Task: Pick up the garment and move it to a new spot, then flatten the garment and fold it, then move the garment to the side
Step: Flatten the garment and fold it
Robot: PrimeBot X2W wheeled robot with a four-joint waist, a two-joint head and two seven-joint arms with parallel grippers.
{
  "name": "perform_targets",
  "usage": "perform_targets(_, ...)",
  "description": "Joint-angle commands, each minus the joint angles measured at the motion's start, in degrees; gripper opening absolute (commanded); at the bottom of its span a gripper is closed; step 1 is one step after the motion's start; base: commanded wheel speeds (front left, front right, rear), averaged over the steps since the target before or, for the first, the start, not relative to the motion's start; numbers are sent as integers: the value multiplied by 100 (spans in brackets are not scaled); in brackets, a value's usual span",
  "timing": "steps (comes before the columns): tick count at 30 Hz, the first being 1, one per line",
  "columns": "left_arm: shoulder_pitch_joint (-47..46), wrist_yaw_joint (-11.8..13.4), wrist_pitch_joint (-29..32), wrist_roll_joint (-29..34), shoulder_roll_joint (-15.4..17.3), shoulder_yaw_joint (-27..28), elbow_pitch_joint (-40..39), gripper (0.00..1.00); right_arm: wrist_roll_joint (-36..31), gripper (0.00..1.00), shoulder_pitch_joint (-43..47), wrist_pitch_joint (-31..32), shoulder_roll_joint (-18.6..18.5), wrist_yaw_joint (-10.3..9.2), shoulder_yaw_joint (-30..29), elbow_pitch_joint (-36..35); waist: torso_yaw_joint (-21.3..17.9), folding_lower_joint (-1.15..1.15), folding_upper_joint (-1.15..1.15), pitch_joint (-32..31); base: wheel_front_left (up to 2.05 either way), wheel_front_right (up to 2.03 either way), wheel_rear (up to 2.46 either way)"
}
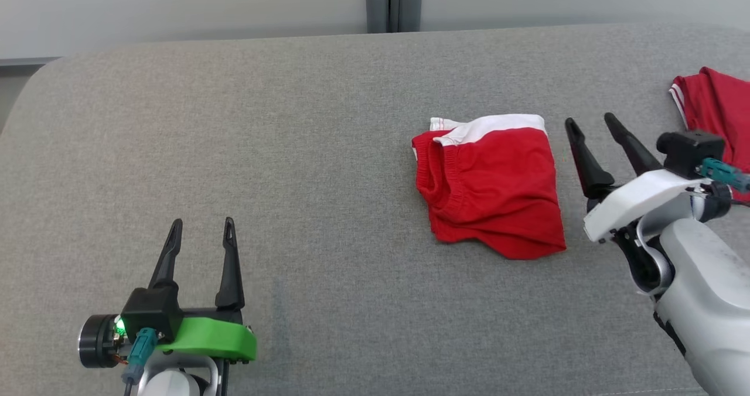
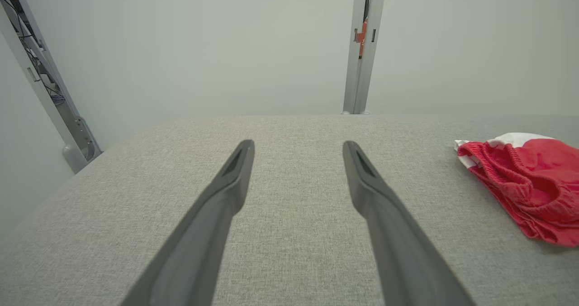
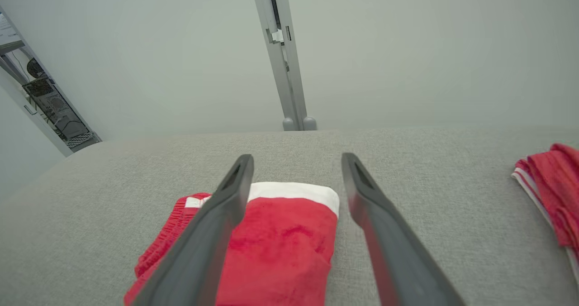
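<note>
The right end effector (image 1: 590, 122), fingers spread and holding nothing, is poised just beside the folded red garment (image 1: 489, 185), which lies right of centre on the grey bench (image 1: 293, 120). The left end effector (image 1: 203, 223) (equally spread, equally empty) waits well apart. The cloth looks light, soft and limp. A pinch through every layer at the white-banded edge would probably keep the fold together, though the layer count is unclear.
</note>
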Motion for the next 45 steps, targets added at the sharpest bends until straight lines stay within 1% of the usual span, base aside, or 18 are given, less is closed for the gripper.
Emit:
perform_targets(1, 58, -6, -16, 19, 18, 53, 1, 100, -103, 100, 156, -39, -60, -5, -107, -114, -112, 0, 0, -94, 0, 0, 0)
perform_targets(5, 130, -29, -16, 59, 27, 145, -32, 100, -338, 100, 623, -43, -156, -4, -595, -636, -229, 0, 0, -146, 0, 0, 0)
perform_targets(8, 147, -43, -16, 79, 30, 200, -44, 100, -554, 100, 1011, -45, -156, -4, -903, -1060, -295, 0, 0, -176, 0, 0, 0)
perform_targets(15, 218, -88, -16, 115, 42, 306, -11, 100, -918, 100, 1942, -43, 31, -5, -1381, -2004, -390, 0, 0, -305, 0, 0, 0)
perform_targets(21, 271, -132, -16, 125, 45, 339, 10, 100, -1217, 100, 2559, -44, 288, -5, -1604, -2542, -359, 0, 0, -445, 0, 0, 0)
perform_targets(28, 367, -194, -16, 128, 73, 399, 53, 100, -1431, 100, 3177, -44, 655, -4, -1846, -2882, -255, 0, 0, -611, 0, 0, 0)
perform_targets(32, 416, -237, -16, 120, 95, 427, 84, 100, -1532, 100, 3414, -44, 790, -4, -1910, -2964, -210, 0, 0, -700, 0, 0, 0)
perform_targets(45, 585, -298, -16, 74, 138, 525, 89, 100, -1823, 100, 3682, -45, 982, -4, -1949, -3050, -143, 0, 0, -917, 0, 0, 0)
